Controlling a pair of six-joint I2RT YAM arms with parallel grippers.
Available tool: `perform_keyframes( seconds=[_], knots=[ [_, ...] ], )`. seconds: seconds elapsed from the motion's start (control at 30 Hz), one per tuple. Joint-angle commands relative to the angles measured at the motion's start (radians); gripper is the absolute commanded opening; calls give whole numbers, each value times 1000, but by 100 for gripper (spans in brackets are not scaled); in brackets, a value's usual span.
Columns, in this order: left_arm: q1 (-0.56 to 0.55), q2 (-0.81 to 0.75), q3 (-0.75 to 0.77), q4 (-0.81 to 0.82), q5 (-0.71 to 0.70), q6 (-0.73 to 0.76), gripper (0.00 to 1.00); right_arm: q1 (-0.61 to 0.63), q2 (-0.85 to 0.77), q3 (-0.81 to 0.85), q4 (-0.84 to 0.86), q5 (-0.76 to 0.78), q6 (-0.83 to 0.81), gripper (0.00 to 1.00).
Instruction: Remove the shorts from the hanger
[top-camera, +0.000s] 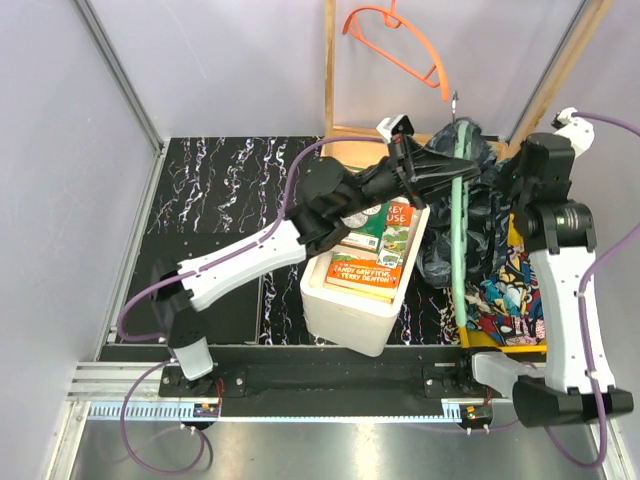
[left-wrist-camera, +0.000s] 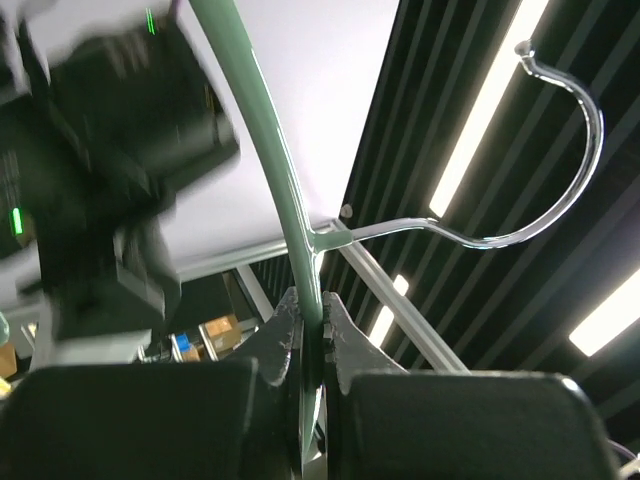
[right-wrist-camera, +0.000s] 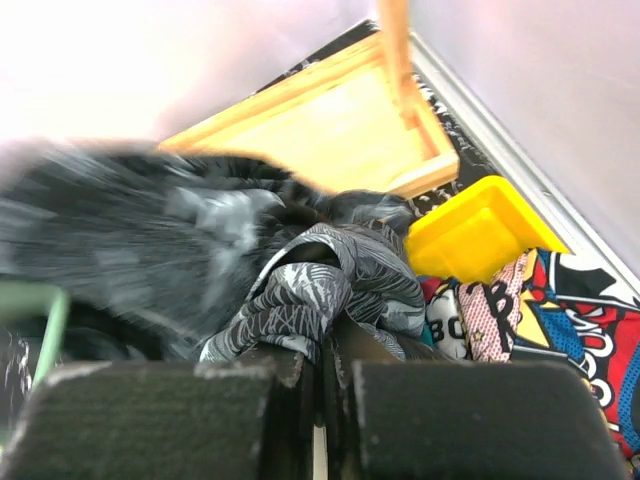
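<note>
The left arm (top-camera: 250, 255) reached from its near-left base across to the far right, almost stretched out. The left gripper (left-wrist-camera: 311, 318) was closed tightly on the green hanger (left-wrist-camera: 272, 140). The right arm (top-camera: 565, 300) rose steeply on the right, its wrist turned left, and the right gripper (right-wrist-camera: 318, 352) pinched the dark shorts (right-wrist-camera: 300, 290).

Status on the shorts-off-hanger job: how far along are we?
Not done yet, though the comic-print shorts lie off any hanger, at the yellow bin. In hand: the left gripper clamps the green hanger, and the right gripper pinches the dark patterned shorts. Left: in the top view that pair is bunched around the hanger's bar, so it needs pulling free.
</note>
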Motion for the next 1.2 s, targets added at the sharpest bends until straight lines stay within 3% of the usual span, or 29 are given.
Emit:
perform_keyframes(
  seconds=[0.0,0.07,0.17,0.3,0.4,0.5,0.63,0.8,1.17],
  knots=[
    [1,-118,-88,115,61,-232,0,-55,99,108,56,-1,48,0],
    [5,-143,-88,98,72,-218,0,-96,166,177,49,-21,79,0],
    [51,-132,31,33,174,-123,0,-106,225,285,29,-24,91,0],
    [140,-110,151,-11,306,74,0,-107,256,452,-45,8,74,0],
    [212,-150,147,-87,397,207,0,-107,239,591,-40,63,26,0],
    [277,-231,85,-205,417,355,0,-107,271,841,-71,118,-46,0],
    [361,-311,65,-345,438,495,0,-107,320,1056,-125,195,-119,0],
    [415,-348,70,-477,451,607,0,-107,268,1078,-116,195,-160,0],
    [452,-321,114,-480,488,604,0,-107,193,905,-4,168,-231,0]
  ],
)
